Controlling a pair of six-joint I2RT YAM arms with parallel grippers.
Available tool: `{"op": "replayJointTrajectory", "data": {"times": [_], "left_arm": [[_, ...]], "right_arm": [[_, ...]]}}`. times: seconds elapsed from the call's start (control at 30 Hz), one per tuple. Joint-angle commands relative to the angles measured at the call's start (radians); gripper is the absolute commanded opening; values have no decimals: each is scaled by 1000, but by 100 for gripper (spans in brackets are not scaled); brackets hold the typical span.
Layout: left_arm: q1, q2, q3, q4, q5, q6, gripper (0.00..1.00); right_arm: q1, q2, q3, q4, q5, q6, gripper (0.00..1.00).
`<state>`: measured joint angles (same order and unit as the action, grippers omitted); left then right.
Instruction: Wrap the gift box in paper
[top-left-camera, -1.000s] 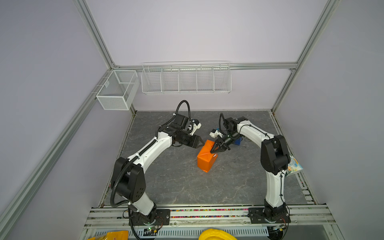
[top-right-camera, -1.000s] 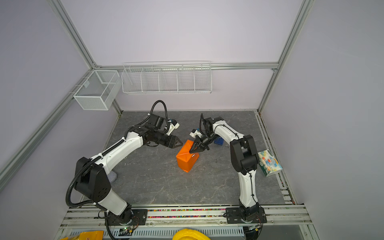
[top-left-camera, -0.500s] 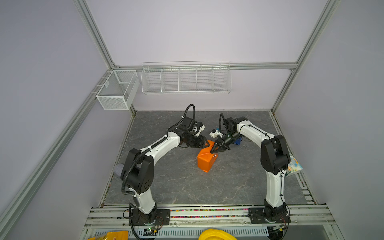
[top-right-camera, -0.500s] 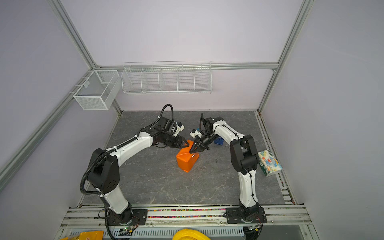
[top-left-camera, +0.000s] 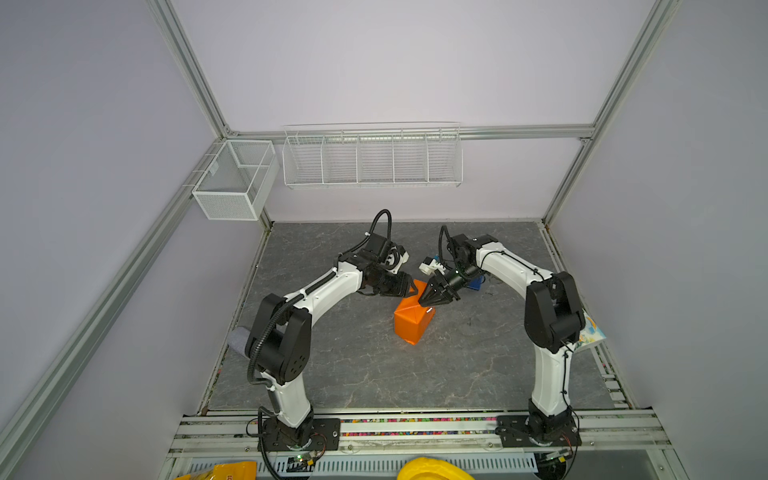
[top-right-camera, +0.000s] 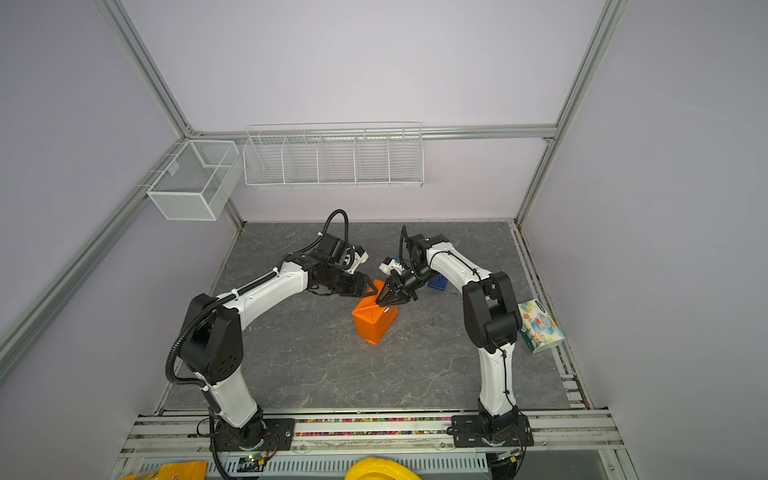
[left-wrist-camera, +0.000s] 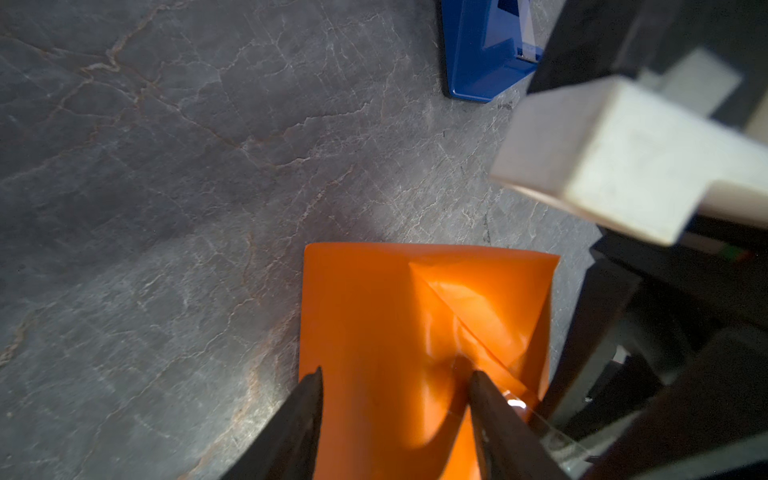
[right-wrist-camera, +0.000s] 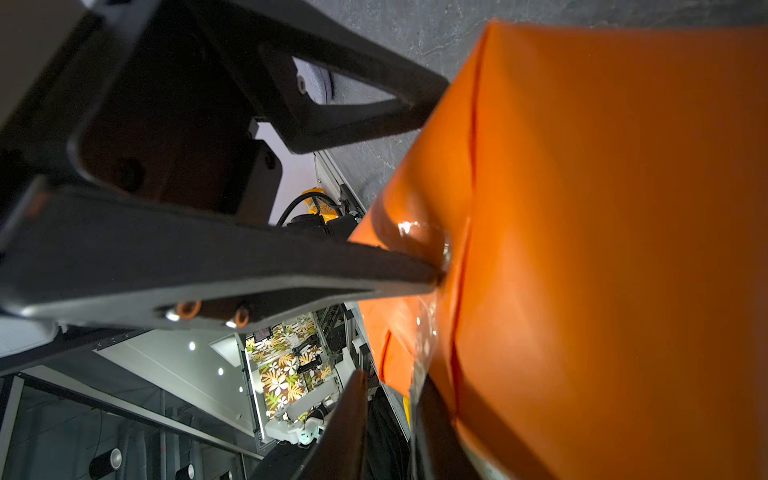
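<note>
Left gripper (left-wrist-camera: 395, 374) moved onto paper (top-left-camera: 409, 324), jaws apart | right gripper (top-left-camera: 424, 300) slightly parted | count: one paper, one tape dispenser (left-wrist-camera: 478, 54)

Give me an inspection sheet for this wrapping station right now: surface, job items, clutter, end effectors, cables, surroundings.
Surface: grey veined tabletop, no damage seen.
Job's things: orange paper folded all round the gift box, which is hidden; clear tape on the end flap.
Clutter: blue tape dispenser behind the parcel; patterned packet at the right edge.
End effectors: left end effector open, one finger pressing the flap; right end effector at the same flap, jaws slightly apart.
Cables: black hose along the left arm, away from the paper.
Surroundings: wire baskets on the back wall, nothing seen inside.
</note>
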<state>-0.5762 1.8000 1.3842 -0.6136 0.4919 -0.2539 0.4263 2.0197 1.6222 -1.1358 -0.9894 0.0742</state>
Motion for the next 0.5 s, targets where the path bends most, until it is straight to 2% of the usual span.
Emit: {"op": "replayJointTrajectory", "data": {"times": [0.0,0.13,0.3,0.47], "left_arm": [[1,53,-7,-77,-87,12,55],[1,55,-4,-80,-82,12,55],[-1,63,11,-94,-80,21,55],[-3,70,18,-107,-83,29,55]], "right_arm": [[3,-52,-64,22,52,31,22],[-3,-83,-117,40,62,42,20],[-8,-113,-161,59,85,60,10],[-12,-139,-199,75,101,74,7]]}}
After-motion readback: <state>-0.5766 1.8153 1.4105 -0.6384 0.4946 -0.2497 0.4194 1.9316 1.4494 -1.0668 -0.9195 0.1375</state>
